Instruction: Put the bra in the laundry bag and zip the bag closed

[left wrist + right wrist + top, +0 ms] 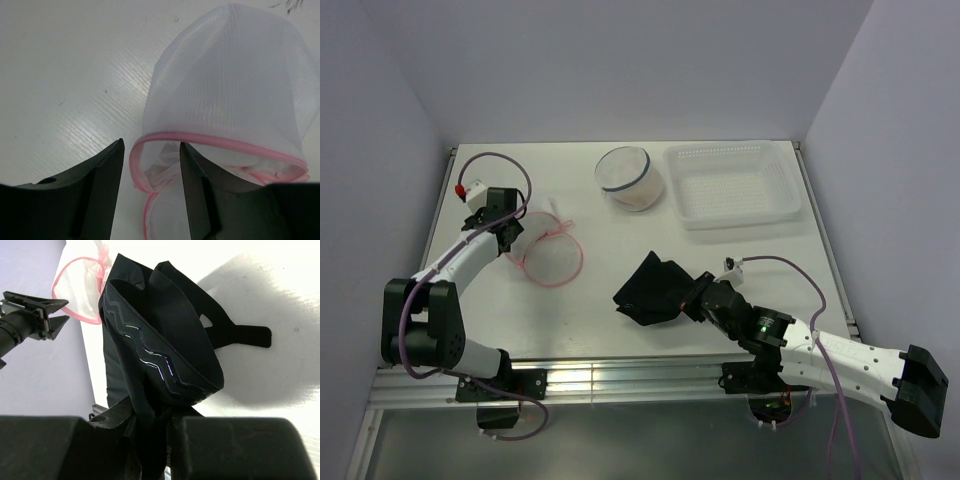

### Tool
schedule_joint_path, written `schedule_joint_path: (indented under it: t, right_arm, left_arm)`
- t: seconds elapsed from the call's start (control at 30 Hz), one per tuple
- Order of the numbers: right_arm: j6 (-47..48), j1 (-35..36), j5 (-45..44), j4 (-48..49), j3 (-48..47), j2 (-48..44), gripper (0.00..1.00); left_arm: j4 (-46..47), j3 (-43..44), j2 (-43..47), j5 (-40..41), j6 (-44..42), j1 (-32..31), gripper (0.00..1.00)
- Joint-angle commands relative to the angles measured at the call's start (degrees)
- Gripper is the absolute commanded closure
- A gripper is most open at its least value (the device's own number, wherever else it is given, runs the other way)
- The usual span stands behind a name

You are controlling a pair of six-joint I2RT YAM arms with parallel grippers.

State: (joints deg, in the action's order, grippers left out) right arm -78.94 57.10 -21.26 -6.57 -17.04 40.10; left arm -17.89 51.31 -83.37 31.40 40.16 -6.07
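Right gripper (pixel 152 437) pinches the limp, light black bra (pixel 160 340) by its band, right of the mesh laundry bag (pixel 230 75); left gripper (pixel 151 152) straddles its pink rim (pixel 225 142), grip unclear

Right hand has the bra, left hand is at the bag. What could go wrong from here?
1. The left hand straddles the laundry bag at its pink rim with its jaws apart, not clamped. The rim looks folded over, so the bag may slide or its mouth may be too narrow.
2. The right hand pinches the bra in a bunch, and a strap sticks out. It could hang outside and foul the zip.
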Motion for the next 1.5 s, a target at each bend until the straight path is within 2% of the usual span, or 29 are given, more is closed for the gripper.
schedule_joint_path:
  t: [0.0,0.63,0.73,0.83,0.87,0.9,0.97,1.2,1.47]
  right_arm:
    - [0.6,-0.3,-0.6,2.4,-0.5,0.0,0.99]
    - [1.2,-0.4,-0.5,2.0,-0.6,-0.5,0.99]
    - [1.5,-0.4,-0.5,1.8,-0.7,-0.6,0.99]
    - [1.9,-0.4,-0.8,1.6,-1.2,-0.5,0.99]
    - [2.1,-0.4,-1.0,1.4,-1.5,-0.5,0.99]
    - [2.7,-0.3,-1.2,1.2,-1.8,-0.5,0.99]
    - [3.6,-0.4,-1.7,0.8,-2.7,-1.2,0.99]
    - [11.6,-0.3,-0.5,-1.9,-10.6,-0.8,1.0]
    - [20.0,-0.4,3.3,-3.2,-22.5,6.4,1.0]
  left_arm:
    - [1.4,-0.6,2.3,2.1,0.4,0.3,0.45]
    - [3.0,2.0,-3.0,2.8,-0.2,0.4,0.47]
    - [4.2,0.8,-2.4,2.1,0.1,0.4,0.53]
    - [5.8,-0.8,-1.6,0.6,0.4,0.3,0.69]
    - [6.8,-1.2,-1.4,0.0,0.6,0.2,0.82]
    - [7.4,-2.5,-0.5,-1.4,0.7,0.1,0.91]
    - [8.1,-3.9,0.8,-2.6,1.3,-0.8,1.0]
    - [10.9,-12.1,11.8,-7.0,3.6,-6.1,1.0]
    - [10.2,-17.6,22.1,-13.3,4.0,-15.6,1.0]
